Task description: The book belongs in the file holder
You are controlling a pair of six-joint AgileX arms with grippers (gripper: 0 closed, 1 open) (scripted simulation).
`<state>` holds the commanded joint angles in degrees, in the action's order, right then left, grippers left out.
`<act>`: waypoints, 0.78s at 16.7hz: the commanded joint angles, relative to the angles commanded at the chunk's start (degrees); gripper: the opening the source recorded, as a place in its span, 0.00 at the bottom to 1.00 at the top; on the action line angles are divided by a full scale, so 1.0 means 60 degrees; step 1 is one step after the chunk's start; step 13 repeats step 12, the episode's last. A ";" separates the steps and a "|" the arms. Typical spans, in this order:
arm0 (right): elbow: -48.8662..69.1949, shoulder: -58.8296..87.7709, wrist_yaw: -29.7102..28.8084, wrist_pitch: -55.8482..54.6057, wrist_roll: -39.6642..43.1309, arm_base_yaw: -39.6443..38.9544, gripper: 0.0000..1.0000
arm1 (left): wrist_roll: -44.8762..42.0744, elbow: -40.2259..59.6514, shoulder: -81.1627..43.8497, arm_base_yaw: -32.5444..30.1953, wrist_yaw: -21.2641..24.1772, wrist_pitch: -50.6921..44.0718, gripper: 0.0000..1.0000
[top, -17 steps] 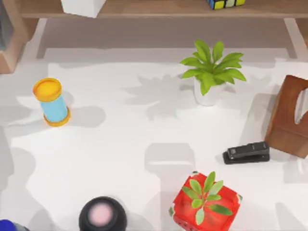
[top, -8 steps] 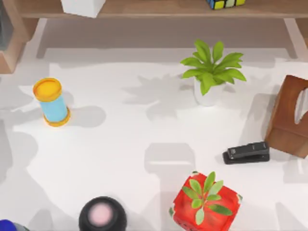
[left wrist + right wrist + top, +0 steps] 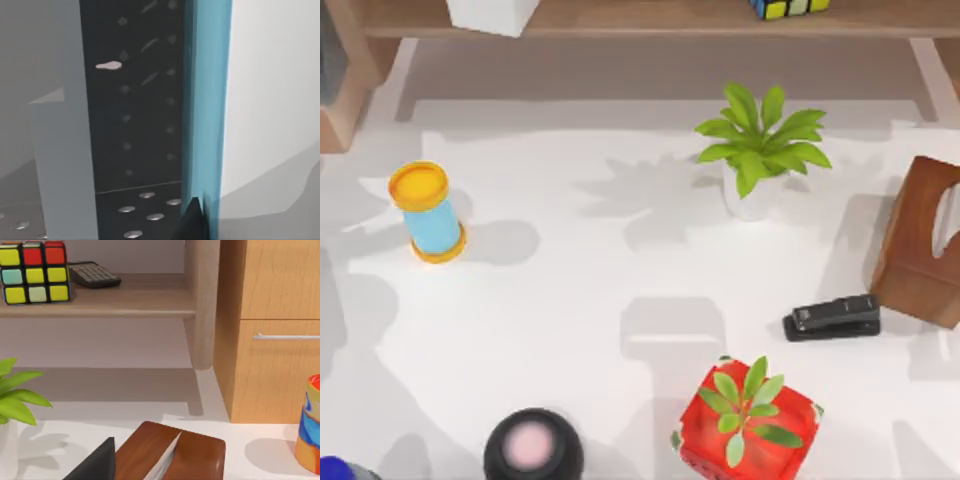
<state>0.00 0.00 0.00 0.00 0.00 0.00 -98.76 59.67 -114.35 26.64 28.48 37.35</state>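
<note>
The file holder (image 3: 342, 95) is the dark, dotted thing close up in the left wrist view. The left wrist view is pressed close to a dark dotted panel (image 3: 132, 115), a pale grey wall (image 3: 60, 150) and an upright teal-blue strip (image 3: 205, 100). A dark tip of my left gripper (image 3: 192, 222) sits against that strip. I cannot tell whether the strip is the book. A dark tip of my right gripper (image 3: 95, 462) hangs beside the brown tissue box (image 3: 172, 455).
On the table stand a blue and yellow cylinder (image 3: 428, 212), a potted plant (image 3: 758, 150), a black stapler (image 3: 832, 317), a red box with a plant (image 3: 748, 420) and a black round-topped object (image 3: 532, 447). A colour cube (image 3: 34, 271) rests on the shelf (image 3: 650, 18).
The grey shadows along the table's left side have shifted a little. None of the objects on the table has moved.
</note>
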 joint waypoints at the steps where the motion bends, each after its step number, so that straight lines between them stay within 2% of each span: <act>1: 0.0000 0.0000 0.0000 0.0000 0.0000 0.0000 1.00 | 0.0000 0.0000 0.0000 0.0000 0.0000 0.0000 0.60; 6: 0.0000 0.0000 0.0000 0.0000 0.0000 0.0000 1.00 | 0.0000 0.0000 0.0000 0.0000 0.0000 0.0000 0.98; 13: 0.0000 0.0000 0.0000 0.0000 0.0000 0.0000 1.00 | 0.0000 0.0000 0.0000 0.0000 0.0000 0.0000 1.00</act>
